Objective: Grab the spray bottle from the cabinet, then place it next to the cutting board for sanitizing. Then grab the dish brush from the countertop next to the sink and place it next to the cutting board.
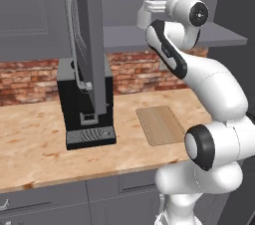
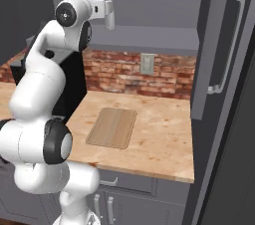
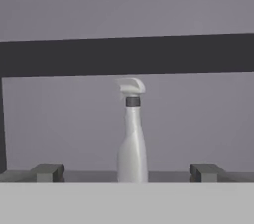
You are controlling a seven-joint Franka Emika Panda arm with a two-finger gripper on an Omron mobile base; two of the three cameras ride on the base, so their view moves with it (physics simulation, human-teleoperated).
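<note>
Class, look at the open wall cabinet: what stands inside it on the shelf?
The spray bottle stands upright on the cabinet shelf, between the open gripper's fingertips. In the left base view, the gripper covers the bottle's middle part.

I can read no text, label, brand, number or sign anywhere around me. The spray bottle (image 3: 132,139) straight ahead of my pincer (image 3: 127,172) has a plain, unmarked body. The cabinet door (image 1: 88,45) off to my side, the cutting board (image 1: 160,125) below me and the wall outlet (image 2: 147,63) on the brick also carry no writing.
</note>
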